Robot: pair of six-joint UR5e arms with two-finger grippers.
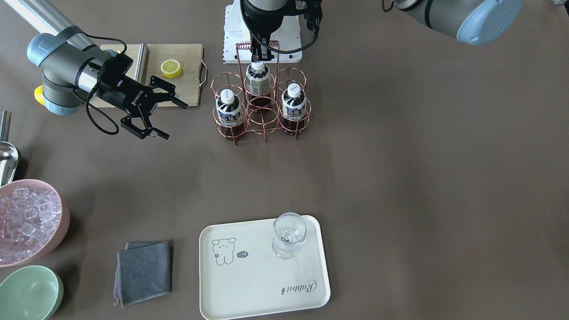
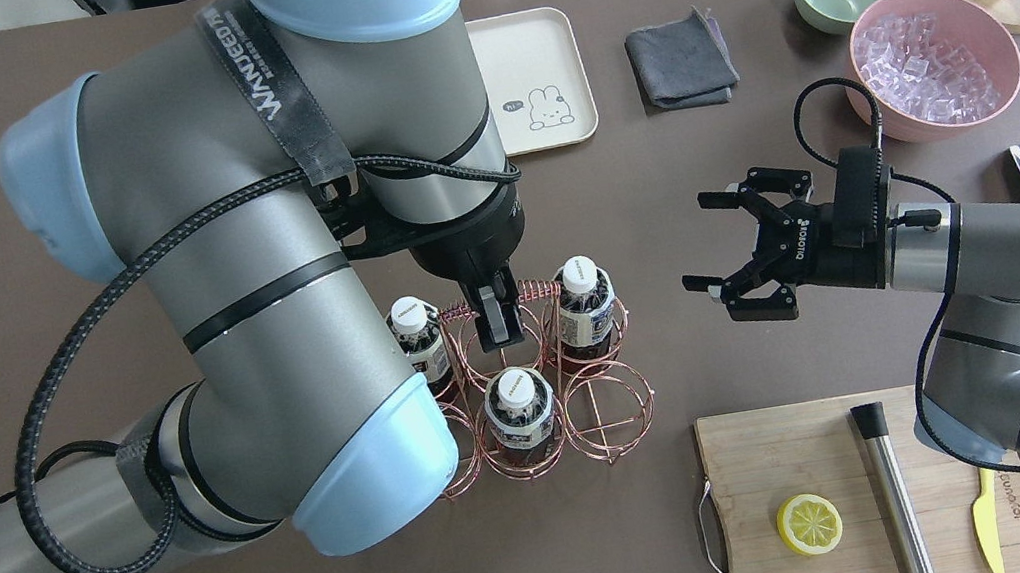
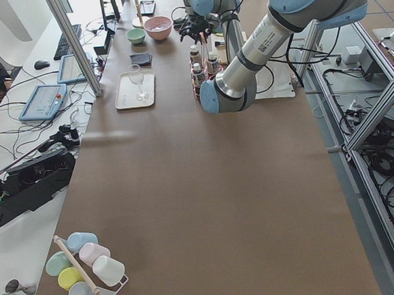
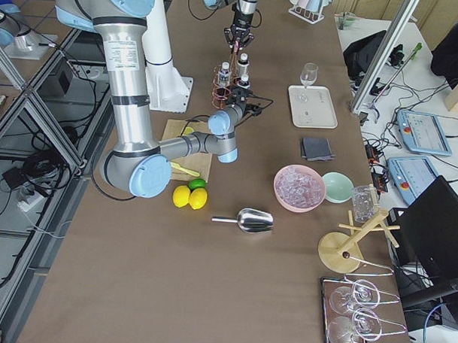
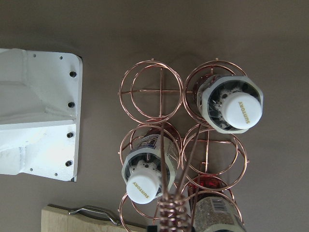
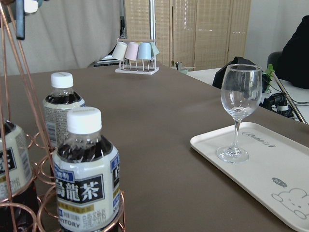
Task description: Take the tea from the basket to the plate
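Observation:
The copper wire basket (image 5: 161, 91) stands mid-table and holds three tea bottles (image 1: 230, 113) (image 1: 258, 80) (image 1: 294, 106), all upright in their rings. My left gripper (image 1: 261, 57) grips the basket's looped handle, over the middle bottle (image 2: 518, 407). Its fingers show edge-on, nearly closed. My right gripper (image 1: 176, 122) is open and empty, beside the basket on the cutting-board side. The cream plate (image 1: 249, 284) lies across the table with a wine glass (image 1: 288, 235) standing on it.
A wooden cutting board (image 1: 186, 84) with a lemon half (image 1: 171, 68) and a steel rod (image 1: 141, 58) lies behind my right gripper. A pink bowl of ice (image 1: 26, 222), a green bowl (image 1: 29, 293), a grey cloth (image 1: 144, 271) and a metal scoop (image 1: 6, 160) sit further off.

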